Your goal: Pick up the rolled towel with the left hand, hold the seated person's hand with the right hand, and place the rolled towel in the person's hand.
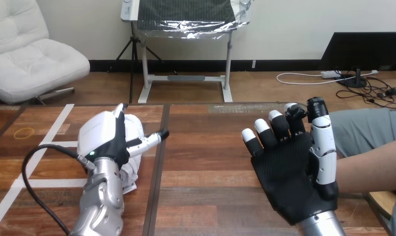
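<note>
Left hand sits on top of the rolled towel at the left part of the wooden table, back of the hand up. Towel pokes out past its far side and beside the wrist. Can't tell if the hand has closed round it; towel looks to rest on the table, not lifted. Right hand is raised at the right, palm toward the camera, spread flat, holding nothing. Person's forearm comes in from the right edge and runs behind that hand; whether the two touch can't be told. Judgement: left is at the grasp step, and right is held open next to the person, ready to take their hand. Towel and person are well apart.
</note>
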